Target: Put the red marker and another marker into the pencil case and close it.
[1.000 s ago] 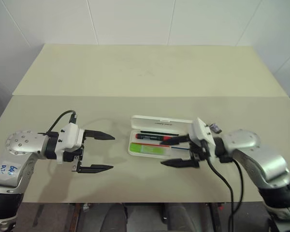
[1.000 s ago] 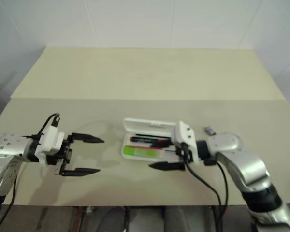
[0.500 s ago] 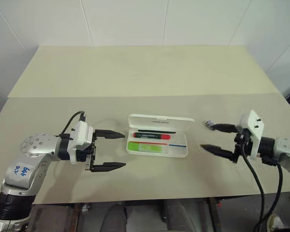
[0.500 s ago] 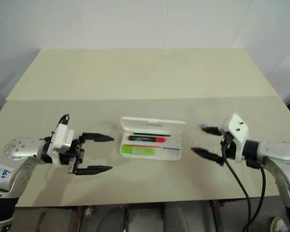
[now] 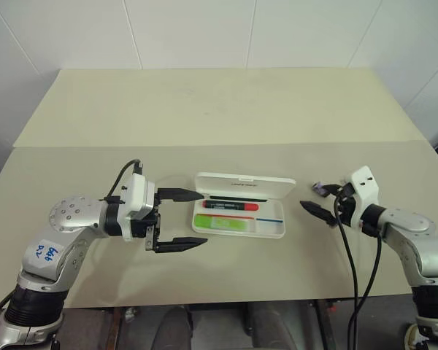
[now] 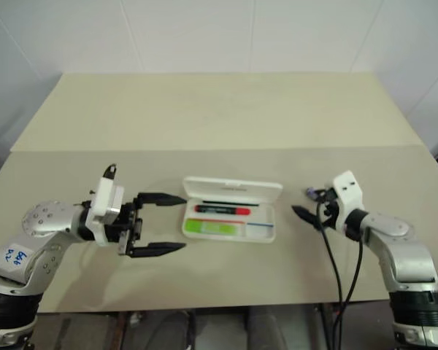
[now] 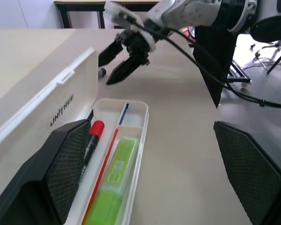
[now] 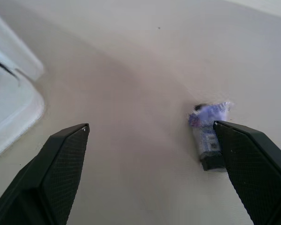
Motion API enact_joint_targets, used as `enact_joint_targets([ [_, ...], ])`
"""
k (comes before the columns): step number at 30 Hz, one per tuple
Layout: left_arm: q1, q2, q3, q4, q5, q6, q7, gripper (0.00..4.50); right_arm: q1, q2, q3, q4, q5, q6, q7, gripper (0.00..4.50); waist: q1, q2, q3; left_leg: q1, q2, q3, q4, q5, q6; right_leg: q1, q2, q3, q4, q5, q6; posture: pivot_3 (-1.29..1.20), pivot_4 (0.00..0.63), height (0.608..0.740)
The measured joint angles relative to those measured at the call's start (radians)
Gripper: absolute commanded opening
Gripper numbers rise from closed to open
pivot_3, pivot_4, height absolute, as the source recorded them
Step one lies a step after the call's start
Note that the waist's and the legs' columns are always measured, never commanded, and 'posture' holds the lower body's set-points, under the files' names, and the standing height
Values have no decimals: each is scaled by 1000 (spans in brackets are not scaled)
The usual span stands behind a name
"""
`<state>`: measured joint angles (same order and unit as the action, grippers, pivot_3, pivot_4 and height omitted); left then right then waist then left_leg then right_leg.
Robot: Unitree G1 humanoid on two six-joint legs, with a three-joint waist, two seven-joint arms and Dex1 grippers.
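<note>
The white pencil case (image 5: 271, 227) lies open in the middle of the table, its lid (image 5: 244, 184) folded back. Inside, the red marker (image 5: 230, 205) rests along the far side and the green highlighter (image 5: 220, 222) along the near side; both also show in the left wrist view, the marker (image 7: 94, 136) and the highlighter (image 7: 114, 180). My left gripper (image 5: 204, 219) is open, its fingertips level with the case's left end. My right gripper (image 5: 314, 198) is open and empty, clear of the case to its right.
A small grey-purple bit (image 8: 208, 124) lies on the table right next to my right gripper's far finger. Cables hang from both wrists. The tabletop's far half (image 5: 219, 102) is bare, with a seam across the middle.
My right gripper has let go of the red marker in the case, opened wide and swung out to the right. My left gripper has moved right, toward the case's left end.
</note>
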<state>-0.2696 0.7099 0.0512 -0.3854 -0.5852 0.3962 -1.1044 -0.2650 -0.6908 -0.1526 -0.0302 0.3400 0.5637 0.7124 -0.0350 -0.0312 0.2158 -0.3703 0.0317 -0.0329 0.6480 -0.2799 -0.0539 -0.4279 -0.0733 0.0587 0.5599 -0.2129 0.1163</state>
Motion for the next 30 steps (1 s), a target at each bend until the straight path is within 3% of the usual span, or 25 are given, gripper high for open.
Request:
enact_joint_targets([
  [24,-74,-1,-20,4,0,9,10,4500,-130,-27,27,322,-47,-146,114,4485,-3,0,0,1,0,2,0,0,0,0,0,2,1,0,2,0,150,740],
  [27,-75,-1,-21,6,0,9,9,4500,-159,-26,31,382,-51,-174,126,3811,-3,0,0,1,0,2,2,0,0,1,0,2,1,1,2,0,150,740],
  [30,-78,-1,-23,8,0,9,7,4500,-187,-25,33,428,-67,-192,127,2790,-5,0,0,1,0,2,3,0,1,1,0,3,1,2,2,0,150,740],
])
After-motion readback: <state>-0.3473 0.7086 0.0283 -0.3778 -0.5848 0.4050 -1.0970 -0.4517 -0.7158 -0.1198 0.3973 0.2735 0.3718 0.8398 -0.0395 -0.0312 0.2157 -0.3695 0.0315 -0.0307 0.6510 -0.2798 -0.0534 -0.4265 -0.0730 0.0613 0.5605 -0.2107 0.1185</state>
